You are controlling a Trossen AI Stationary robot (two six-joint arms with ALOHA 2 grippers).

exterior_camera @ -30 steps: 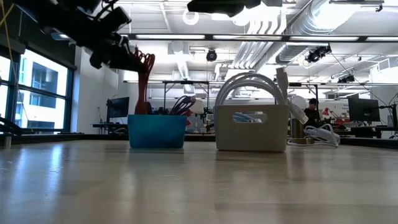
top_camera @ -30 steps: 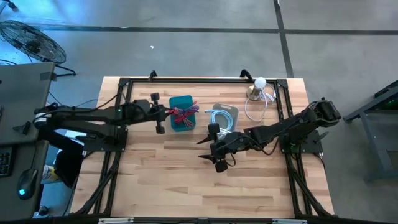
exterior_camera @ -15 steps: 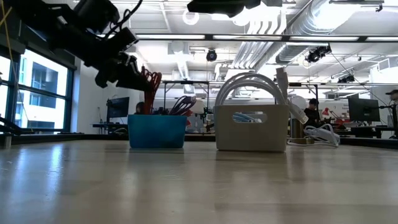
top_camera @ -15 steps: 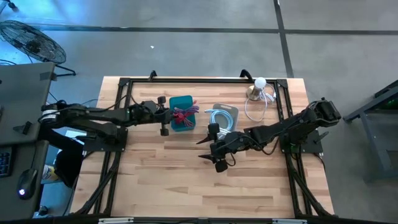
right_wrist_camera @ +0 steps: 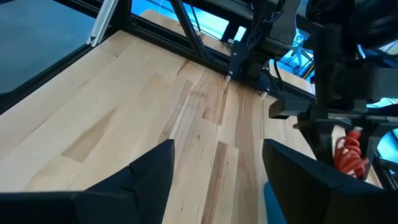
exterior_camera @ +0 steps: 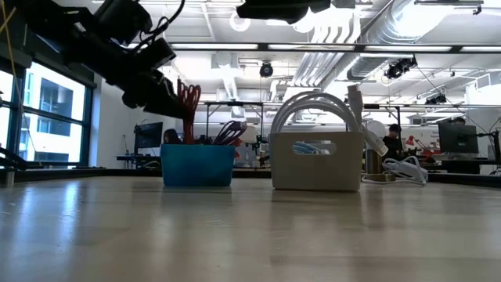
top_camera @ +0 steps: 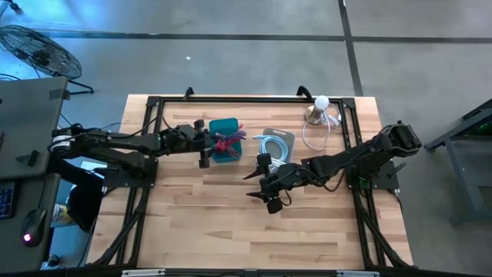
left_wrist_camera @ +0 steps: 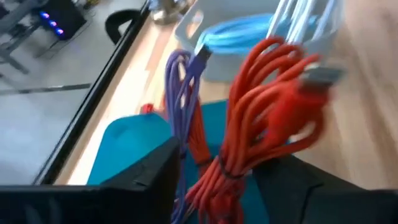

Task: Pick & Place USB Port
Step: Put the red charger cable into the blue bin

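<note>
A bundled red USB cable [left_wrist_camera: 261, 118], with a metal plug [left_wrist_camera: 320, 74] at its upper end, stands upright with its lower end in the blue bin [top_camera: 223, 142] [exterior_camera: 197, 164], beside a purple cable [left_wrist_camera: 180, 81]. My left gripper [left_wrist_camera: 217, 186] [top_camera: 206, 145] hangs over the bin's left side. It is open, with one finger on either side of the red bundle [exterior_camera: 188, 102]. My right gripper [top_camera: 269, 191] [right_wrist_camera: 214, 186] is open over the middle of the table, with nothing between its fingers. My left gripper comes at the red bundle on a downward slant, from the table's left. Its fingers [left_wrist_camera: 155, 180] flank the tied waist [left_wrist_camera: 221, 177] of the bundle. I cannot tell whether either finger touches it. The bundle stands upright with its lower end down in the blue bin.
A white bin [top_camera: 277, 144] [exterior_camera: 317, 160] full of white and light blue cables stands just right of the blue bin. A round-headed stand with a loose white cable [top_camera: 319, 115] sits at the far right. A black frame [top_camera: 154, 104] borders the table. Bare wood lies at the front.
My left gripper has moved a little toward the table's right edge and down, up to the blue bin. The red bundle has come down with it and now hangs lower into the bin.
</note>
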